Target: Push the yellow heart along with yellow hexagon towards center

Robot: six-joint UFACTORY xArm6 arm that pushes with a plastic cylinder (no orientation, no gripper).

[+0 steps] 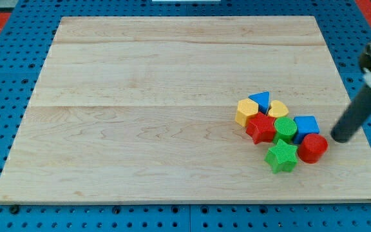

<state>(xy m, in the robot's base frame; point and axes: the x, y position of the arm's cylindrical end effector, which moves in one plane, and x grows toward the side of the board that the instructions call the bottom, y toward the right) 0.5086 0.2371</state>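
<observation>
The yellow hexagon (pixel 246 111) lies at the left end of a tight cluster on the board's right side. The yellow heart (pixel 277 109) lies just right of it, with a blue triangle (pixel 260 100) between and above them. My tip (pixel 340 138) is at the view's right, right of the whole cluster and a short gap from the red cylinder (pixel 313 148). It touches no block. The rod slants up toward the view's right edge.
The cluster also holds a red star (pixel 260 127), a green cylinder (pixel 285 129), a blue cube (pixel 306 125) and a green star (pixel 281 156). The wooden board (pixel 140 109) lies on a blue pegboard; its right edge is close behind my tip.
</observation>
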